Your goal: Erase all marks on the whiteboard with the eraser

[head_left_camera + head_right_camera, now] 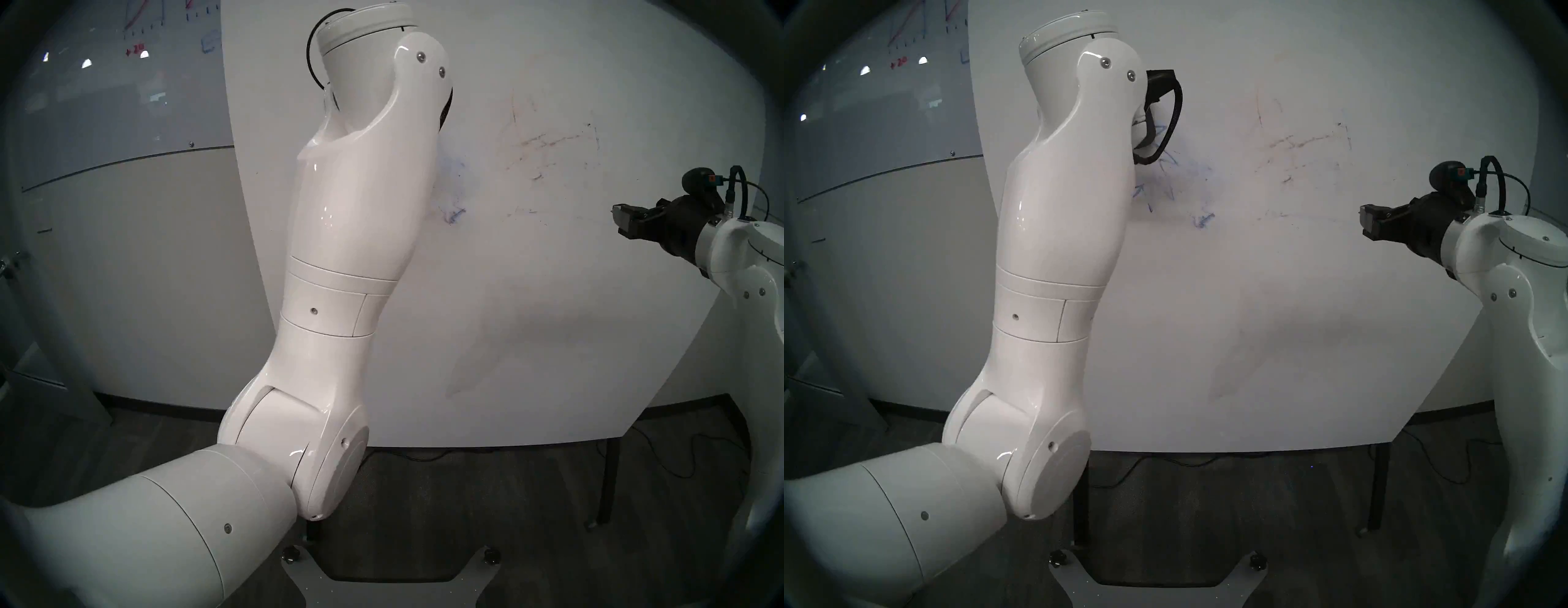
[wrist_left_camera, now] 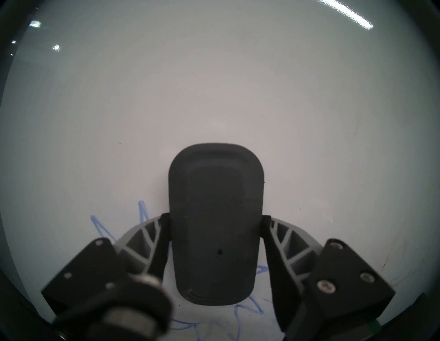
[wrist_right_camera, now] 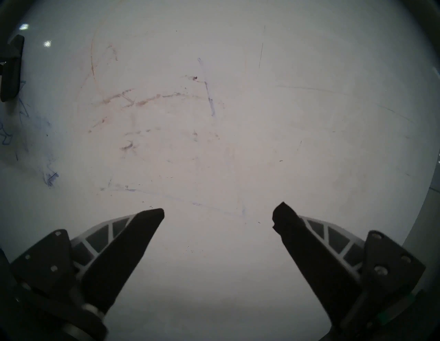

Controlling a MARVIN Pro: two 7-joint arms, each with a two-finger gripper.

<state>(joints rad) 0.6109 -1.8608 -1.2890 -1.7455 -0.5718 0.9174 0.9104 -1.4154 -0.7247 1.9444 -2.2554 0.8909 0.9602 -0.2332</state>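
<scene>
The whiteboard fills the head views. Blue spiky marks and a blue smudge lie at its upper middle, and brownish streaks lie to their right. My left gripper is shut on the dark grey eraser, which lies flat against the board over blue rays. In the head views my left arm hides most of that gripper. My right gripper is open and empty, held off the board at the right; it also shows in the right wrist view, below the streaks.
A glossy grey glass board with red and blue graph scribbles hangs on the wall at the left. The whiteboard's dark stand leg and floor cables are at the lower right. My base plate is at the bottom.
</scene>
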